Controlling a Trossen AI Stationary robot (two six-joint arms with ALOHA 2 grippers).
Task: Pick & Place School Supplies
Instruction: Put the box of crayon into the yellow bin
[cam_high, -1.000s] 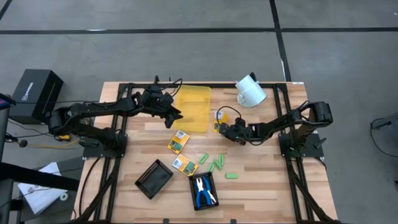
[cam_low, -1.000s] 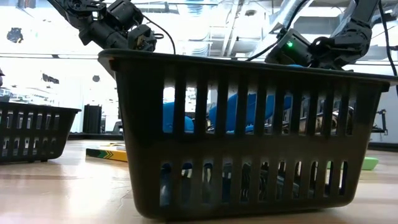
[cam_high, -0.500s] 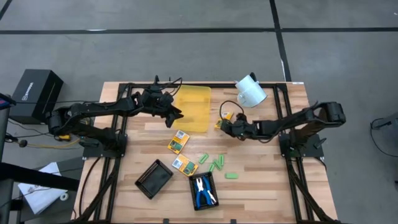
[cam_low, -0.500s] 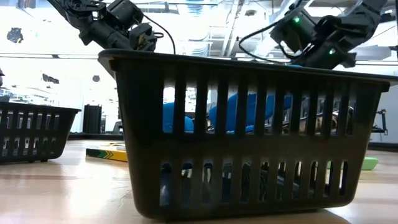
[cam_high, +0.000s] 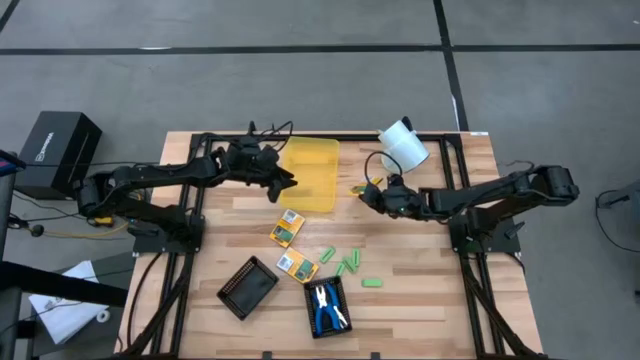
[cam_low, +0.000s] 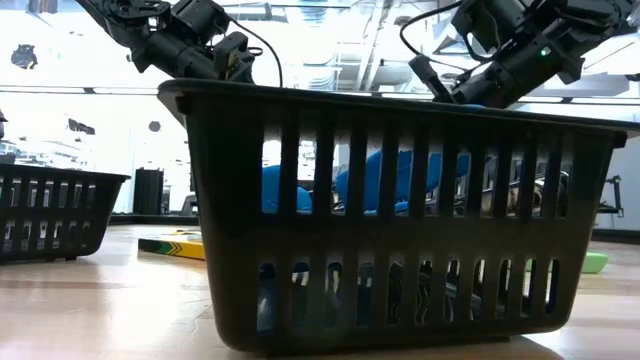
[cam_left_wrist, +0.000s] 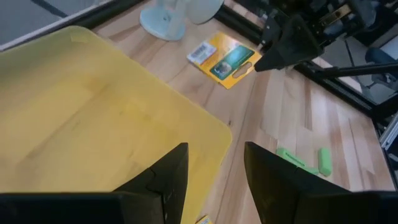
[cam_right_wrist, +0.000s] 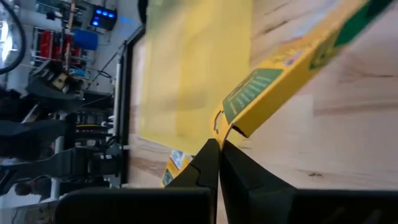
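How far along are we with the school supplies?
Early. The yellow bin looks empty. In hand: the right gripper holds one yellow box beside the bin. Left: two boxes and green sticks on the table. The left gripper waits open at the bin's edge.

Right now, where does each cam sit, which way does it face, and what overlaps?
High: overhead, straight down on the wooden table; both arms show.
Low: table height, blocked by the black slotted basket; arms above.
Left wrist: over the yellow bin; the open left claw shows.
Right wrist: past the shut right claw, at the yellow printed box.
Shared: both wrist views show bin and box.
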